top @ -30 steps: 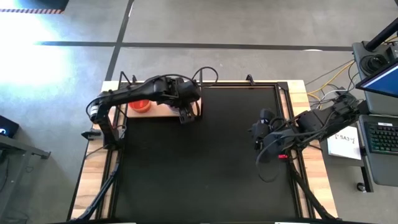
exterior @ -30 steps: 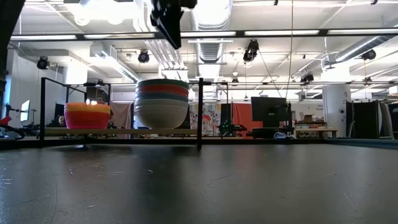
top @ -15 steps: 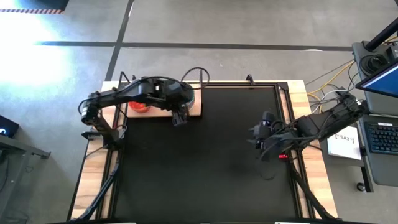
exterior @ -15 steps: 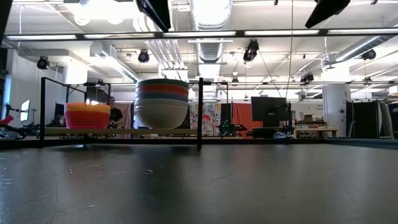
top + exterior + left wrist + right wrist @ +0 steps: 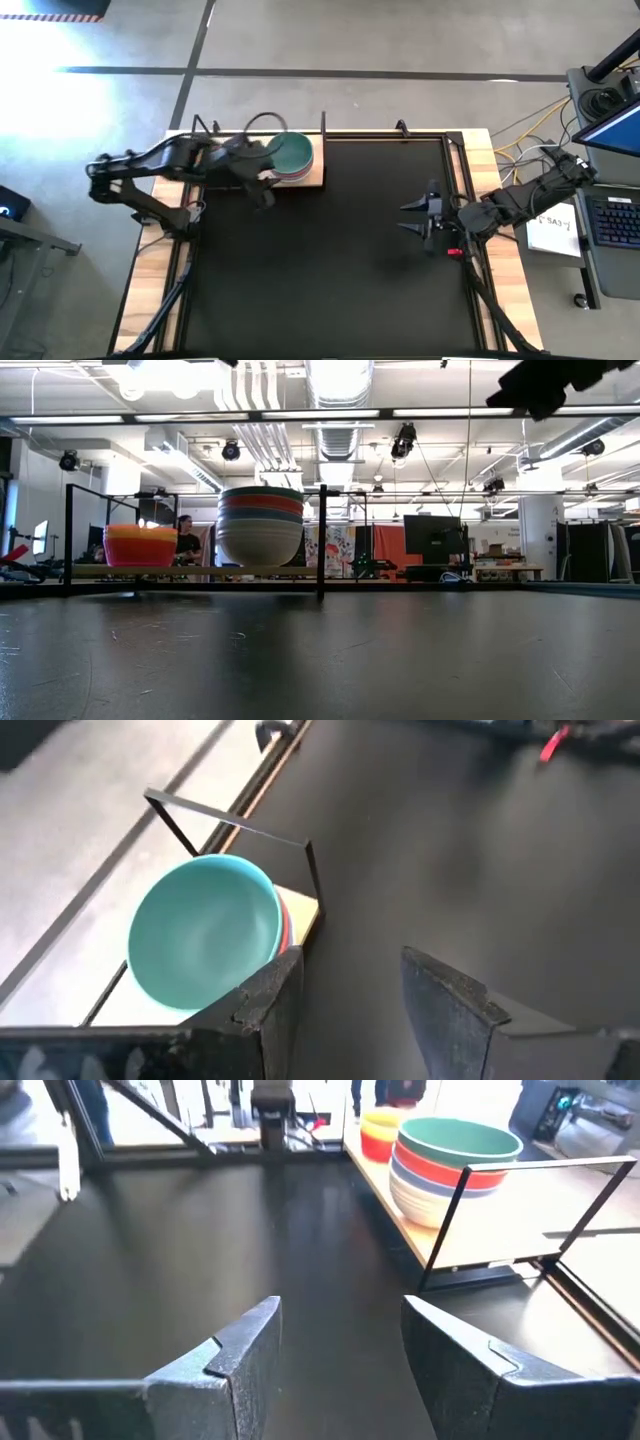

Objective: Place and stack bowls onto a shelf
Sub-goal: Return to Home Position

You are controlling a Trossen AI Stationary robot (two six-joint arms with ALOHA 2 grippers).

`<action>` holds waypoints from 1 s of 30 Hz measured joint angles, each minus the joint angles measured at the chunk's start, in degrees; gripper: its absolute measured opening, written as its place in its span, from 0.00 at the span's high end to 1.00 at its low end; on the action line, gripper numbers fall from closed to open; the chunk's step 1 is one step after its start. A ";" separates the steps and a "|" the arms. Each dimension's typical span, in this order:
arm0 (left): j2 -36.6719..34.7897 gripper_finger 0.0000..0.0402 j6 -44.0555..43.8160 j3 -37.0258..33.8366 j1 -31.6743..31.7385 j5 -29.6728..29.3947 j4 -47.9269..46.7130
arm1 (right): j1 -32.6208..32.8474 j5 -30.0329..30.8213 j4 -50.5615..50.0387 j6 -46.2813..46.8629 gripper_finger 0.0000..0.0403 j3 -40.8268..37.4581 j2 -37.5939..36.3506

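The light-wood shelf [image 5: 312,180] lies at the table's far left. On it stands a stack of larger bowls [image 5: 293,155] with the teal one on top; from the side [image 5: 260,525] it shows white, pale blue and red below the teal. A stack of small bowls [image 5: 140,546], orange and yellow at the top, stands beside it; in the high view my left arm hides it. My left gripper [image 5: 262,195] is open and empty, just near-left of the large stack [image 5: 205,932]. My right gripper [image 5: 415,217] is open and empty at the table's right.
Thin black wire posts [image 5: 322,540] and a wire frame [image 5: 230,820] stand around the shelf. The black mat [image 5: 330,260] covers the table between the two grippers. A person [image 5: 185,538] stands far off in the room behind.
My left gripper has drawn back from above the large stack toward the table's left edge and has risen out of the low view; the teal bowl on top now shows uncovered. The bowls have stayed in place.
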 joint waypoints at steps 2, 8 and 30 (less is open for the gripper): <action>-3.12 0.62 -2.00 -3.25 -2.13 -2.23 2.16 | 0.00 -0.02 2.77 0.26 0.51 -2.95 -2.16; -12.27 0.62 -7.36 -15.14 -9.52 -9.65 9.73 | 0.00 -0.14 9.74 0.77 0.51 -11.14 -6.78; -30.67 0.62 -15.68 -45.76 -16.27 -14.93 29.70 | 0.00 -0.26 43.40 0.92 0.51 -33.30 -7.60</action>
